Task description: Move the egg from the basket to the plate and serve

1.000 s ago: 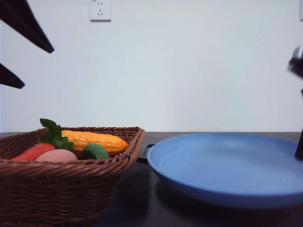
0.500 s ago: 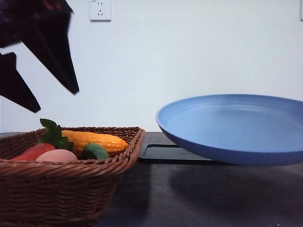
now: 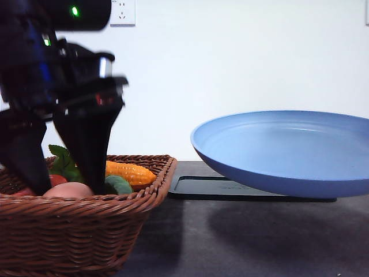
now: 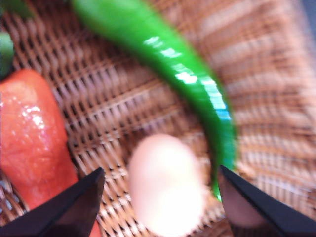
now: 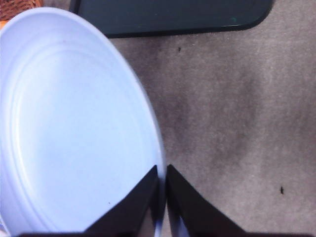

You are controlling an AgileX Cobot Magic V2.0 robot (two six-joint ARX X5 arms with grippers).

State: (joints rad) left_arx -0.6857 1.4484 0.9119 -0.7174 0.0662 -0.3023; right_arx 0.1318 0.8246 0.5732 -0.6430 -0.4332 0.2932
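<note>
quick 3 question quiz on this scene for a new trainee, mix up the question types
1. True or false: the left tool is already shut on the egg.
2. Multiple choice: the plate is A) lying on the black tray, B) held up off the table by its rim in the right tool, C) inside the basket.
3. Short answer: what long green item lies right beside the egg in the left wrist view?

Key:
1. False. Its fingers stand open on either side of the egg.
2. B.
3. A green chili pepper.
</note>
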